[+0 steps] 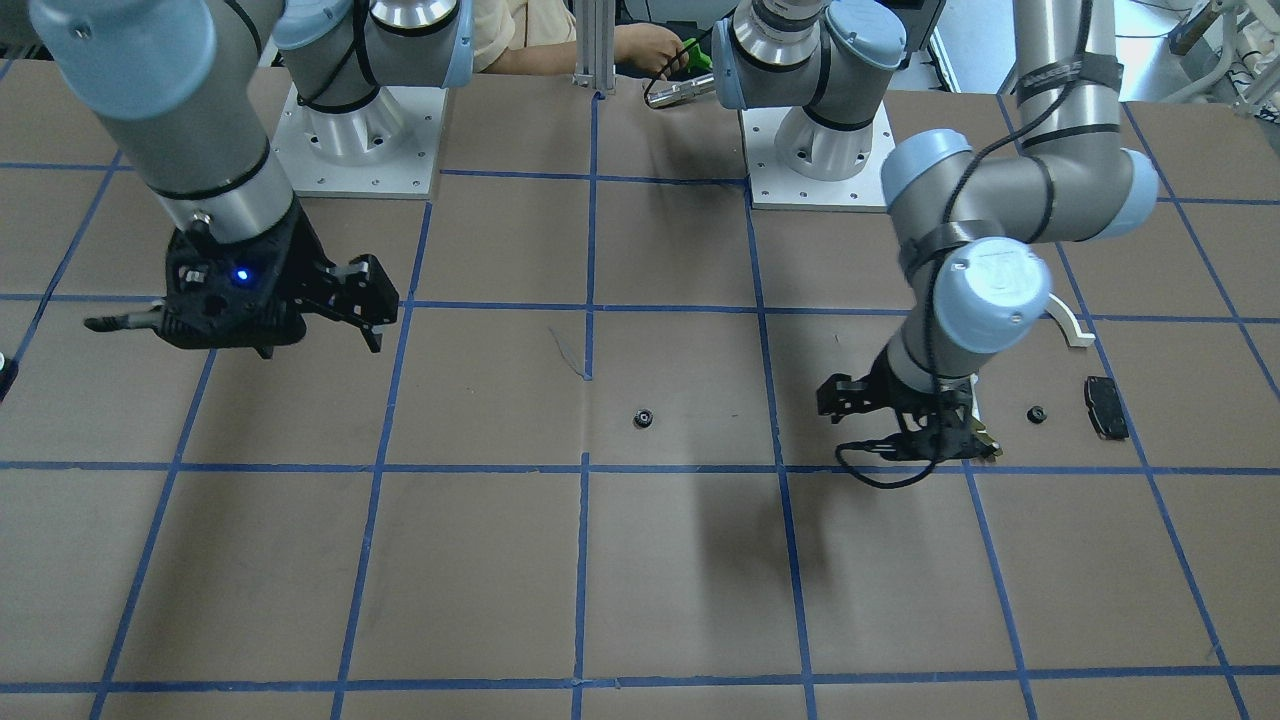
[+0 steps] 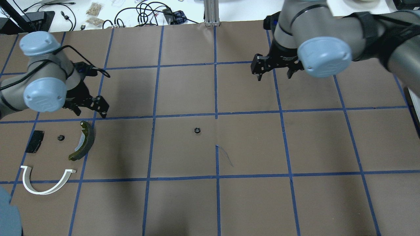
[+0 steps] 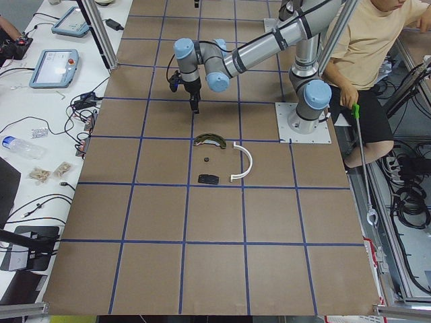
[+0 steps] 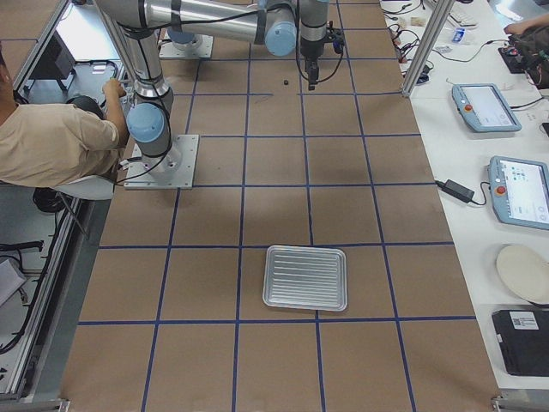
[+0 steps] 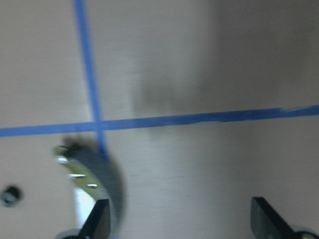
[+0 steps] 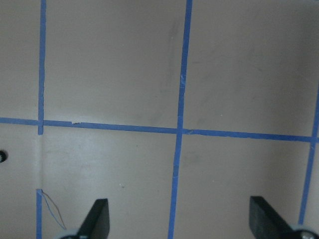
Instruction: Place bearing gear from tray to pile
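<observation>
One small black bearing gear (image 2: pixel 197 130) lies alone on the brown table at mid-table; it also shows in the front view (image 1: pixel 643 418). A second gear (image 2: pixel 60 137) lies in the pile, between the black pad (image 2: pixel 34 141) and the dark brake shoe (image 2: pixel 83 141), with the white arch (image 2: pixel 46 180) close by. The silver tray (image 4: pixel 305 277) holds nothing and shows whole only in the right side view. My left gripper (image 2: pixel 90 109) is open and empty, just beyond the brake shoe's (image 5: pixel 94 174) far end. My right gripper (image 2: pixel 275 70) is open and empty, beyond and to the right of the lone gear.
Blue tape lines divide the brown table (image 2: pixel 249 203) into squares. A person (image 4: pixel 60 142) sits behind the robot bases. Tablets and cables lie on the white side bench (image 4: pixel 506 129). The tray sits far out at the table's right end.
</observation>
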Controlling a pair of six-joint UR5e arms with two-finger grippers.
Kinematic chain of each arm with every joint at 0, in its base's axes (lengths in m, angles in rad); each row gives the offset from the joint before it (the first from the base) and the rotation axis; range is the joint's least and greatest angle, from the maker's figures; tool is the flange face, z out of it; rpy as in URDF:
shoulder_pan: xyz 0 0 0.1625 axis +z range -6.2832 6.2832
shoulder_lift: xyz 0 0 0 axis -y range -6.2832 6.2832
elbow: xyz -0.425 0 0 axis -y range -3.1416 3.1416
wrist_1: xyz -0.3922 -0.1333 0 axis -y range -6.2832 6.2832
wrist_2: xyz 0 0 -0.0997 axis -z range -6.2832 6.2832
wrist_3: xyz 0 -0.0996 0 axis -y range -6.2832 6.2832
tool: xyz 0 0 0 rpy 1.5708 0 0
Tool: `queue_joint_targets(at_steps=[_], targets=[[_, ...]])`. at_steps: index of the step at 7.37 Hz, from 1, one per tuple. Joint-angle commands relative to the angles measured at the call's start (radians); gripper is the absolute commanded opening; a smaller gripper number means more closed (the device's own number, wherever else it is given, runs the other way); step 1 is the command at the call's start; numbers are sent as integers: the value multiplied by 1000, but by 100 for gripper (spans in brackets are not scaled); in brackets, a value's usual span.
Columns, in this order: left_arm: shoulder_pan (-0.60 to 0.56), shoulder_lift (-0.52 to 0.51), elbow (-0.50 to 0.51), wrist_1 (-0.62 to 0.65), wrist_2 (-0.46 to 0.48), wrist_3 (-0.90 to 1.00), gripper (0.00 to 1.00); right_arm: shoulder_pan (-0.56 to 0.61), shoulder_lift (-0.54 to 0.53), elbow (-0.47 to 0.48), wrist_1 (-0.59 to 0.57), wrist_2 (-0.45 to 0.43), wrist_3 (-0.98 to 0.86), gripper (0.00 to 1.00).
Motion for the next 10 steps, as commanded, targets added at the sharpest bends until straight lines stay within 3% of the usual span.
queue_joint_targets(at_steps=[1,3,6,8,9,10], targets=[[-243,-42,-2,86,-60,-277,100,-1,-56,-67,143,-33,6,100],[-339,-125,-2,227,-71,-357,100,2,-74,-53,173,-19,98,100],[-348,-165,-13,248,-80,-364,100,7,-93,-17,162,-22,155,100],[-348,-183,-33,277,-80,-366,90,5,-87,-15,142,-24,119,100],[-346,-180,-36,303,-83,-354,44,5,-89,-13,142,-24,117,100],[-346,-182,-35,301,-85,-357,10,5,-90,2,141,-24,117,100]])
